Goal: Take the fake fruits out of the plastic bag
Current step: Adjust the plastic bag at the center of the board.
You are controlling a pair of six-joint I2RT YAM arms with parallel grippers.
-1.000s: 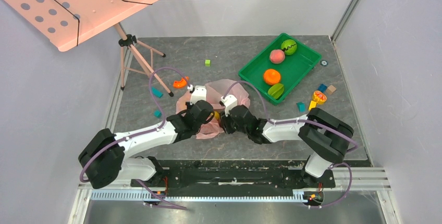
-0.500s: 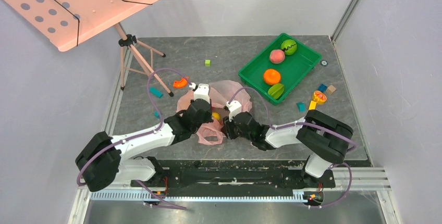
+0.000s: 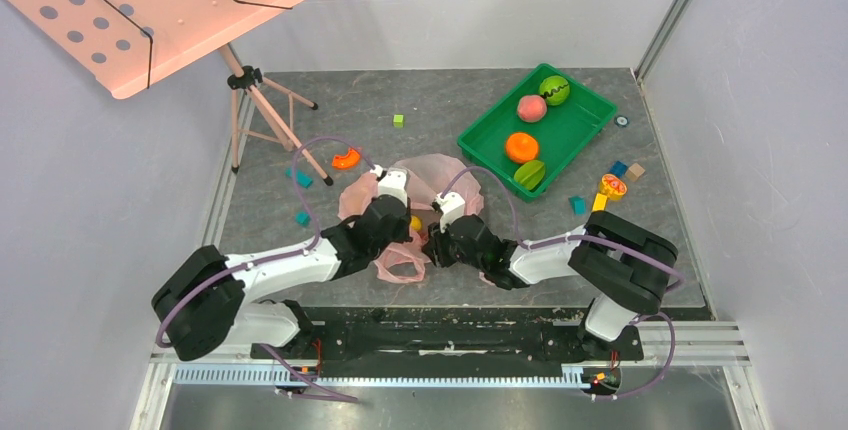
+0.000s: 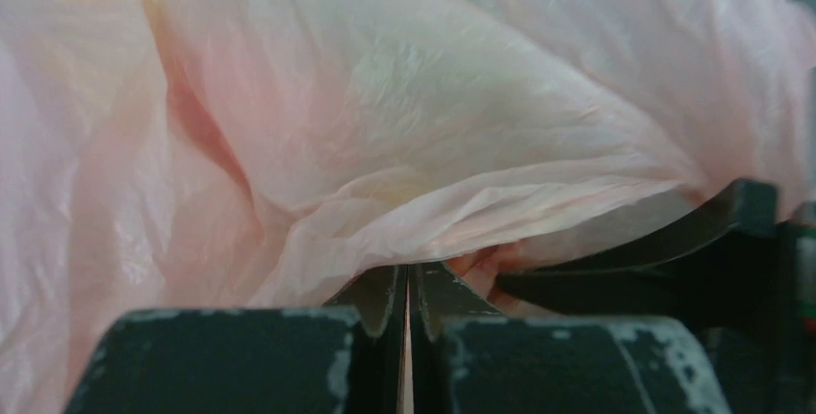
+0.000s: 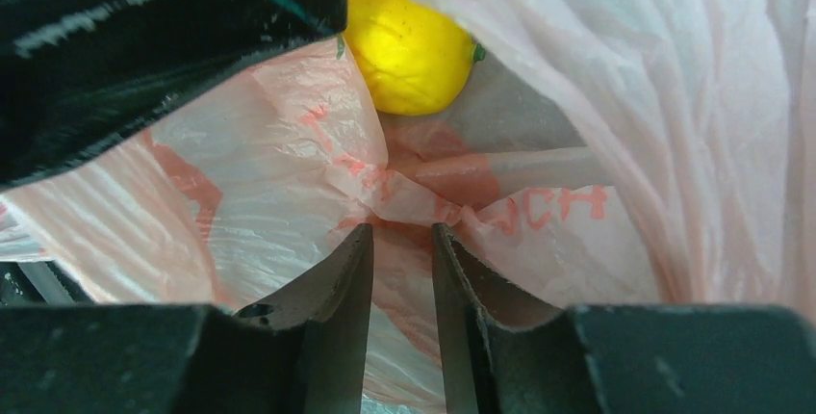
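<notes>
- A dark grey, stone-patterned worktop point(image 3: 450, 100) carries the scene.
- The white-and-black left arm point(image 3: 280, 262) stretches low from the near-left corner toward the middle. The left gripper point(image 4: 406, 284) has its jaws pressed almost together, with a thin sliver of bag film between them.
- The right arm point(image 3: 545, 255) folds in from the near-right corner. The right gripper point(image 5: 401, 241) has its jaws a narrow gap apart, with a bunched fold of the bag loose between them.
- The plastic bag point(image 3: 440, 175), thin, crinkled, translucent pink with red lettering, lies slumped mid-worktop toward the near edge, between the two grippers.
- A rigid green tray point(image 3: 580, 125) sits angled in the far-right corner.
- One yellow fruit point(image 5: 414, 48), glossy, rounded and dimpled, rests inside the bag's open mouth.
</notes>
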